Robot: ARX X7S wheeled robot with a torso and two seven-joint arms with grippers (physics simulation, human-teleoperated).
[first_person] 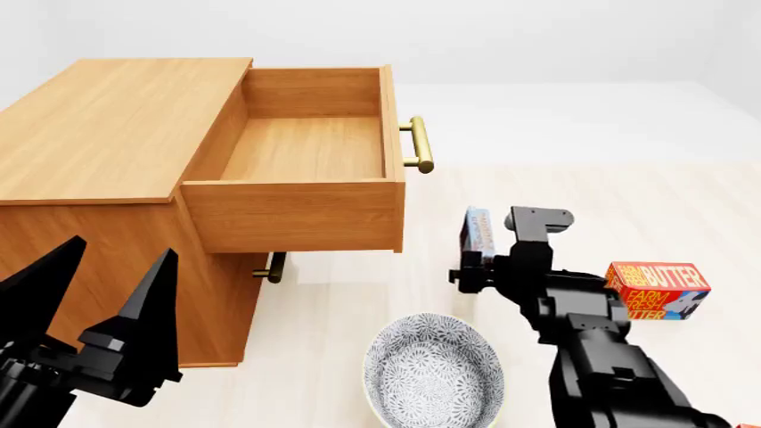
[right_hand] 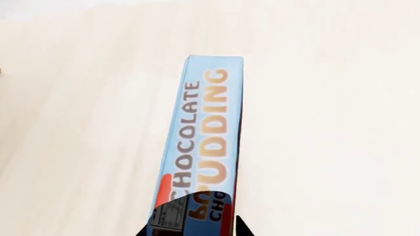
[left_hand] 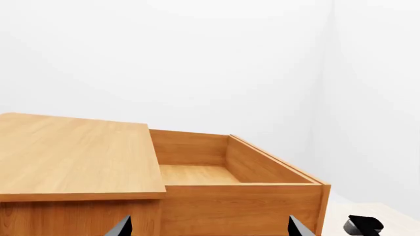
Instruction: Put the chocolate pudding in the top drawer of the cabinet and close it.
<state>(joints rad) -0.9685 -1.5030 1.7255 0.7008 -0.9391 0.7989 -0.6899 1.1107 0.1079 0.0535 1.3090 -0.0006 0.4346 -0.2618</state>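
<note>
Clearly the chocolate pudding (right_hand: 202,147) stands on its thin edge on the pale floor, its blue side with the printed name facing the right wrist camera. In the head view the carton (first_person: 478,228) shows as a slim blue sliver at about four o'clock from the open drawer, just beyond the right gripper (first_person: 473,267). That gripper sits right at the carton, and two dark fingertips frame the near end of the box in the wrist view; whether they have actually closed on it I cannot tell, since the contact is hidden. Standing on edge, the carton offers two flat faces to a pinch, which likely explains the approach from the side.

The top drawer (first_person: 303,147) is pulled fully out and holds nothing, its brass bar handle (first_person: 416,145) facing three o'clock, so a clear drop from above is available. Below it a second, smaller handle (first_person: 273,267) peeks out from the lower drawer, which looks shut. Both belong to the one cabinet (first_person: 113,125).

The left gripper (first_person: 113,294) hangs at eight o'clock beside the cabinet, its fingers spread apart and holding nothing; it is probably kept near to push the drawer closed afterwards.

Counting: one pudding carton, one butter box (first_person: 657,290) at three o'clock from the right arm, one patterned bowl (first_person: 432,370) at six o'clock.
</note>
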